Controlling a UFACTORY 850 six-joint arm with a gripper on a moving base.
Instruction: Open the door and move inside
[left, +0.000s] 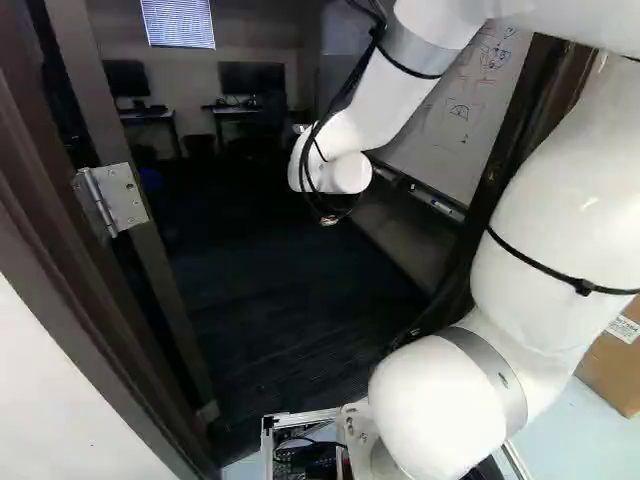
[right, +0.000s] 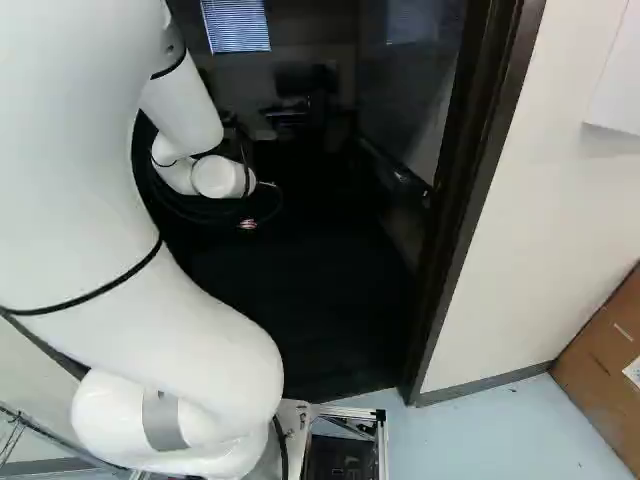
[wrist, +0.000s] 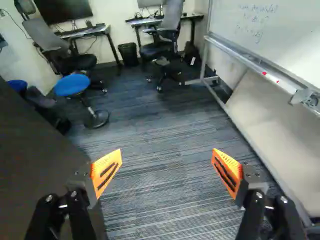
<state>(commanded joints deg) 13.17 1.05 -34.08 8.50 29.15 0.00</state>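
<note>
Door open; arm arched through the doorway, fingers apart.
Left base view, left to right: door (left: 172, 300) edge-on at left, standing open, hinge (left: 122, 197) at upper left; arm (left: 400, 95) rises from lower right, bends across the top, forearm slanting down-left to the wrist (left: 345, 170) at upper centre; whiteboard (left: 465, 120) at upper right. Wrist view: gripper (wrist: 167, 167) points into the room, fingers wide apart, nothing between the pads (wrist: 106, 170).

Door (wrist: 35, 145) part. outside wrist vw.
</note>
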